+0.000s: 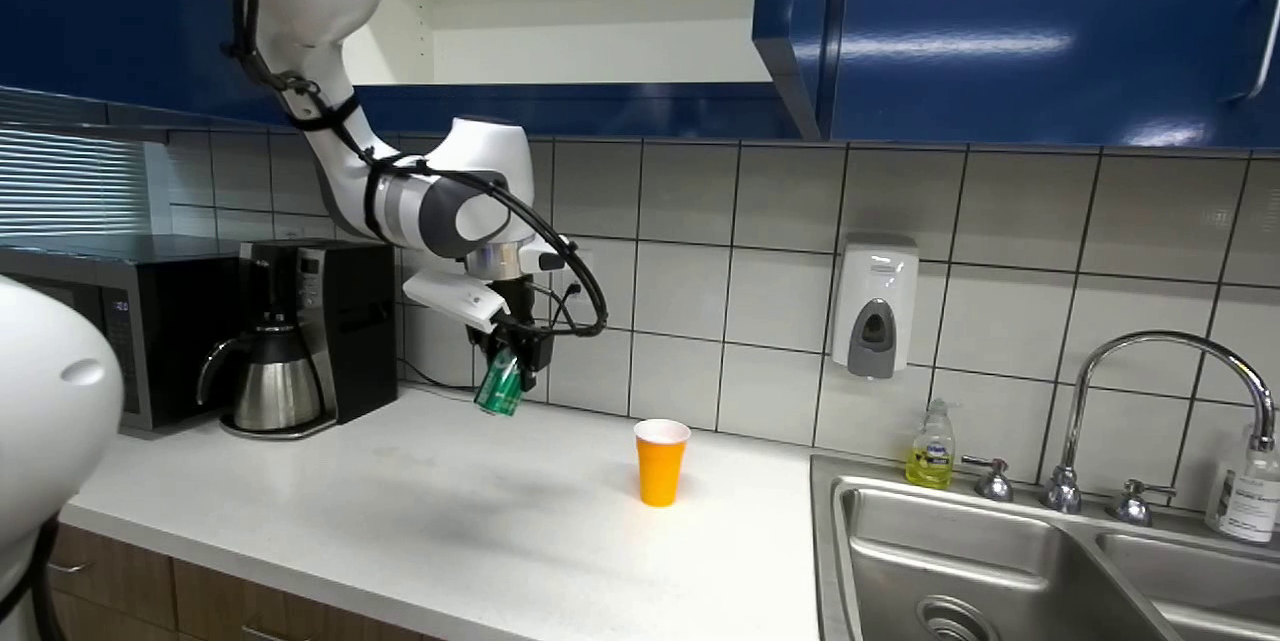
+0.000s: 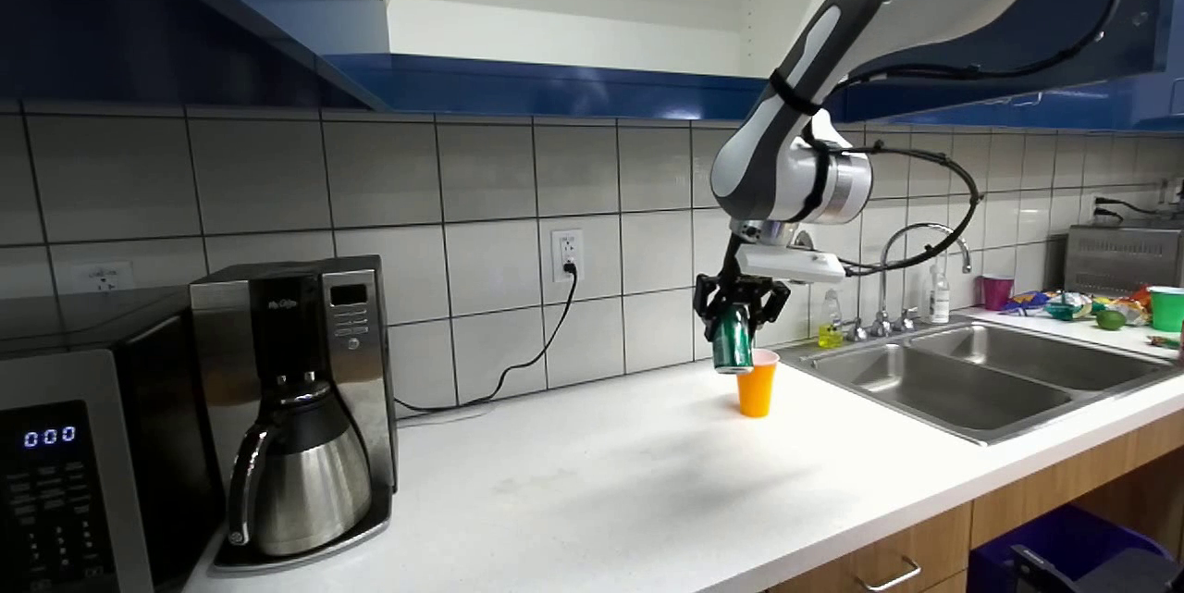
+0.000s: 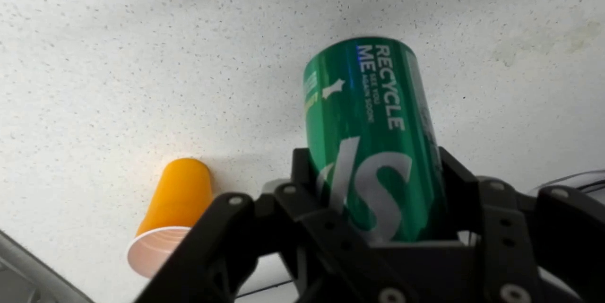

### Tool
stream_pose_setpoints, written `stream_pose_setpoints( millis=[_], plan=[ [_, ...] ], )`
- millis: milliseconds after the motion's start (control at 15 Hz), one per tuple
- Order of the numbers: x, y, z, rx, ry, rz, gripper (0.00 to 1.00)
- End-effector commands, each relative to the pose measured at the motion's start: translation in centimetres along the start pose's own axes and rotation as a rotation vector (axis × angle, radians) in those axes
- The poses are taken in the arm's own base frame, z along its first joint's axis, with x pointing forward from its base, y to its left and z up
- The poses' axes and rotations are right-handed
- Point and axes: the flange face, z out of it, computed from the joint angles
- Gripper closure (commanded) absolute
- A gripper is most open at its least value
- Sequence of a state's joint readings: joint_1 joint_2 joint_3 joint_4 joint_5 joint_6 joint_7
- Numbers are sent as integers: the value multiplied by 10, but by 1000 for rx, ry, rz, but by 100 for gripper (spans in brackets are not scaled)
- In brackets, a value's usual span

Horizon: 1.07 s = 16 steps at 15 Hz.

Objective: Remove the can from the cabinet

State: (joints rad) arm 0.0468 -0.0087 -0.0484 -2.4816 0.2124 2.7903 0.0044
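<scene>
The green can (image 1: 499,385) is held by my gripper (image 1: 513,361) above the white counter (image 1: 420,521), below the cabinet (image 1: 590,31). It also shows in an exterior view (image 2: 733,343), with its free end pointing down. In the wrist view the can (image 3: 368,99) sits between the two black fingers (image 3: 371,154), which touch its sides. The can tilts a little in an exterior view. Its upper part is hidden inside the jaws. The cabinet's blue doors stand open and its white interior also shows in an exterior view (image 2: 573,15).
An orange cup (image 1: 660,466) stands on the counter near the can. A coffee maker (image 1: 350,331) and a microwave (image 1: 150,321) stand at one end. A sink (image 1: 950,541) with a faucet (image 1: 1080,421) lies at the other end. A soap dispenser (image 1: 876,306) hangs on the wall.
</scene>
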Motion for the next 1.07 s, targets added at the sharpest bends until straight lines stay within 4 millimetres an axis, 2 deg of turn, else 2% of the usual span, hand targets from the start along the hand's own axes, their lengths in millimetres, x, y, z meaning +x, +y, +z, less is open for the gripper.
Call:
stream_pose_setpoints(
  millis=[0,1000],
  plan=[
    [-1,4,16,7,18,-10,62],
    [-13,18,94,-25,-16,-63,62]
  ],
)
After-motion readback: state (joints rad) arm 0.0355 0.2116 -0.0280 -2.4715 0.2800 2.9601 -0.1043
